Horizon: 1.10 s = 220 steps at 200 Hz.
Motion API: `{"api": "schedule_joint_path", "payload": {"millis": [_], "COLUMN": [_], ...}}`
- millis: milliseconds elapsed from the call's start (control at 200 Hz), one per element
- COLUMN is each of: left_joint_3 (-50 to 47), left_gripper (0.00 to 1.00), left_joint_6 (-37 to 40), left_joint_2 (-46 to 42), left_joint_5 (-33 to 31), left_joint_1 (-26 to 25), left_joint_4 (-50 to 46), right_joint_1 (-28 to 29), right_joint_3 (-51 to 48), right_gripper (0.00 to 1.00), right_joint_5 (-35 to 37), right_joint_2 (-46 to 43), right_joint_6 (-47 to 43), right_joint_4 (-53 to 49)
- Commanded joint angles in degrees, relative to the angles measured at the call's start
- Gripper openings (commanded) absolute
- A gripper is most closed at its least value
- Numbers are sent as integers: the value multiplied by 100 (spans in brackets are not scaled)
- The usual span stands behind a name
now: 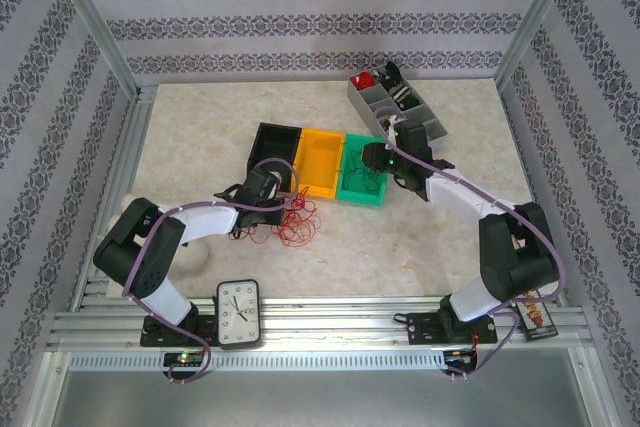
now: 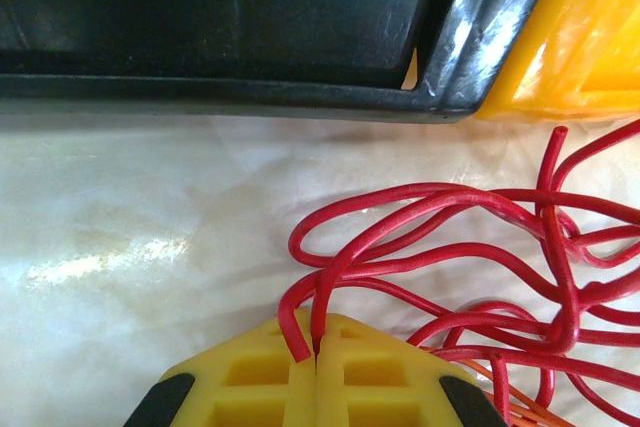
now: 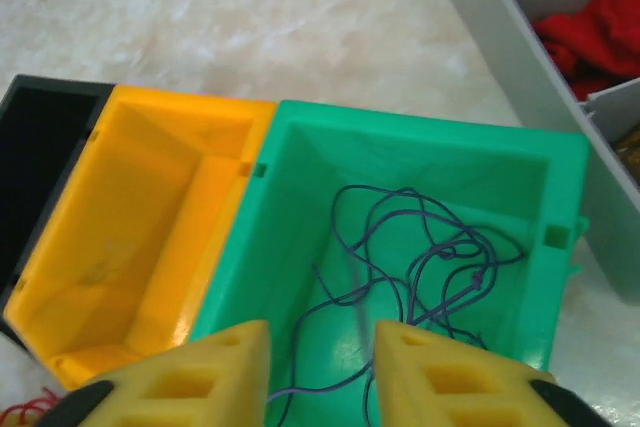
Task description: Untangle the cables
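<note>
The left gripper (image 2: 316,347) was clenched on one red strand at the edge of the cables (image 2: 450,237). The clump of red loops, with a few orange strands beneath, lay on the table (image 2: 120,207) just in front of the black bin (image 2: 200,17) and the orange bin (image 2: 570,37). The pinched strand ran straight into several crossing loops, so a hard pull would likely drag the whole clump along or tighten a knot rather than free one cable. A thin strand could also slip from the closed pads.

The right gripper (image 3: 320,357) hovered over the green bin (image 3: 420,132) with its jaws apart and nothing clearly held. A thin purple wire (image 3: 400,247) lay coiled inside. One blurred strand rose toward the gap between the fingers, and it could snag there and lift back out if the arm withdrew.
</note>
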Motion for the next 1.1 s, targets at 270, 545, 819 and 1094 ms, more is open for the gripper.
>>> {"api": "schedule_joint_path", "payload": {"millis": [270,545,819,1094], "left_joint_3": [-114,-213,-177,-170], "left_gripper": [0,0,0,0], "left_joint_6": [165,382,379,383], "left_joint_2": [14,-186,-276,-295], "left_joint_5": [21,747,921,883], "left_joint_1": [71,70,67,72], "left_joint_4": [33,260,308,278], "right_joint_1": [132,1130,2101,2091], "right_joint_3": [14,-219,17,456], "right_gripper": [60,55,55,42], "right_joint_5": [778,-1081,-1762,-1583], "right_joint_2": [-858,-811,522,1149], "right_joint_6": [-183,-745,-990,-1133], "right_joint_4": [-38,-216,-429,-455]}}
